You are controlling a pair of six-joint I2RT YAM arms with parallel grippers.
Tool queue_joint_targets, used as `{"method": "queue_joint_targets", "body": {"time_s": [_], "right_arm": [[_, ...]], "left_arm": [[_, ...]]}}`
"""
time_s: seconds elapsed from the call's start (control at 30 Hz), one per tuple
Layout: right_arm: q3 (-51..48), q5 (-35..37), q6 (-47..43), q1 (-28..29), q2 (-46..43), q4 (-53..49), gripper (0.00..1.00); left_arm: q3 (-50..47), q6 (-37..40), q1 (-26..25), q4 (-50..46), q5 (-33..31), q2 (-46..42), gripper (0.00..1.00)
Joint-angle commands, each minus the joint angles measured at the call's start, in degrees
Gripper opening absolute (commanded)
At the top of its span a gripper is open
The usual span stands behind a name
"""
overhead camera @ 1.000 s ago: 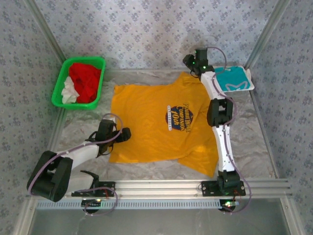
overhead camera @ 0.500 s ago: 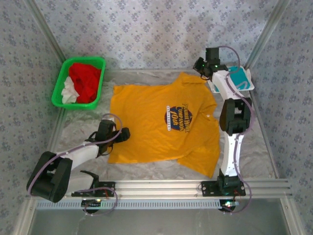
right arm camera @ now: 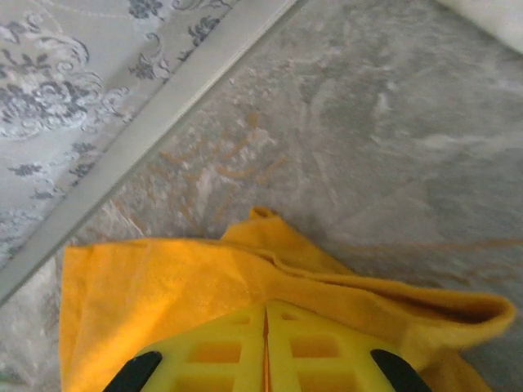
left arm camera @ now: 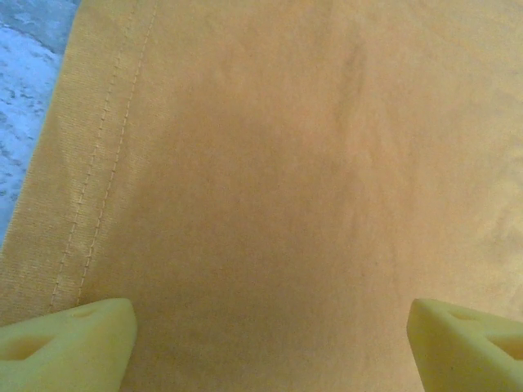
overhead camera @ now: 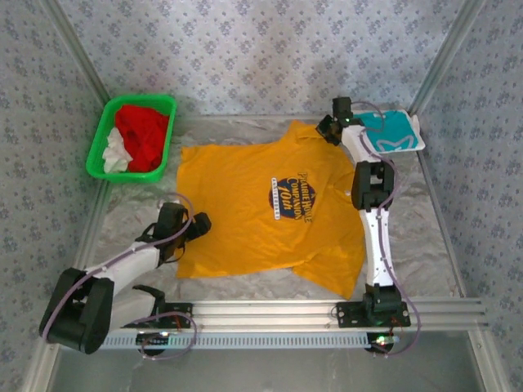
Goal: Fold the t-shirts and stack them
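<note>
A yellow-orange t-shirt lies spread flat across the middle of the counter, its dark blue round chest print facing up and turned at a slant. A teal t-shirt with a white mark lies folded in the far right corner, just beside the right arm and apart from the yellow-orange one. At the far left stands a green basket holding red cloth and a bit of white cloth; it sits just beyond the shirt's far left corner.

The left tool rests low at the shirt's left edge. In the left wrist view its yellow fingers are spread wide, with flat orange cloth between them and a double-stitched hem running along the left, where a strip of grey counter shows past the edge.

The right tool is at the shirt's far right corner, close to the back wall. In the right wrist view its fingers are pressed together, pinching a fold of the yellow-orange cloth, which bunches up around them and rises off the counter; a metal rail and patterned wall lie just beyond
</note>
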Motion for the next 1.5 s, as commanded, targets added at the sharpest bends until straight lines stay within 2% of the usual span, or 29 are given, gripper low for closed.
{"method": "queue_joint_targets", "body": {"time_s": [0.0, 0.23, 0.37, 0.47, 0.57, 0.63, 0.67, 0.77, 0.83, 0.93, 1.0, 1.07, 1.33, 1.47], "right_arm": [[4.7, 0.0, 6.0, 0.4, 3.9, 5.0, 0.09], [11.7, 3.0, 13.3, 0.5, 11.1, 16.6, 0.06], [16.5, 4.7, 13.5, 0.0, 13.0, 22.2, 0.04], [19.8, 1.9, 11.6, -1.0, 11.1, 22.9, 0.04], [18.1, -4.1, 6.7, -1.8, 3.8, 18.5, 0.09], [12.2, -7.4, 2.3, -1.8, -4.2, 12.9, 0.12], [6.0, -7.9, -0.8, -1.5, -9.9, 10.9, 0.12], [-22.3, -2.4, -6.9, 0.7, -29.1, 12.1, 0.1], [-39.9, 2.5, -7.9, 2.2, -39.9, 13.8, 0.06], [-57.2, 4.5, -8.5, 3.3, -48.4, 15.1, 0.0], [-61.1, 4.5, -9.0, 3.4, -48.9, 13.3, 0.0], [-61.3, 3.3, -12.8, 3.1, -47.1, 10.3, 0.0], [-55.5, 4.0, -15.2, 2.7, -36.6, 8.7, 0.0], [-52.8, 2.8, -12.5, 1.2, -31.4, 9.8, 0.0]], "left_arm": [[1.0, 1.0, 0.9, -4.1, -0.5, 1.1, 0.87], [3.1, 1.3, 1.4, -3.7, -0.4, 6.3, 0.87], [3.4, 1.1, 1.4, -2.8, -0.5, 8.4, 0.88], [3.8, 1.2, 1.4, -2.7, -0.4, 9.2, 0.88], [4.8, 1.9, 1.4, -2.7, 0.3, 9.0, 0.87], [5.4, 2.3, 1.4, -2.7, 0.8, 8.4, 0.87], [5.6, 2.4, 1.3, -2.6, 1.1, 7.9, 0.87], [6.3, 2.4, 1.2, -2.6, 1.6, 6.2, 0.8], [7.2, 2.7, 1.2, -3.1, 1.3, 5.5, 0.75], [9.6, 3.8, 1.3, -4.1, -0.1, 6.7, 0.67], [11.8, 4.8, 1.5, -4.3, -0.3, 9.0, 0.65], [14.8, 5.7, 1.7, -4.4, -0.3, 13.3, 0.57], [31.2, 4.5, 4.1, -5.6, 1.0, 34.6, 0.59], [40.0, 3.5, 4.4, -6.7, 2.1, 43.8, 0.6]]}}
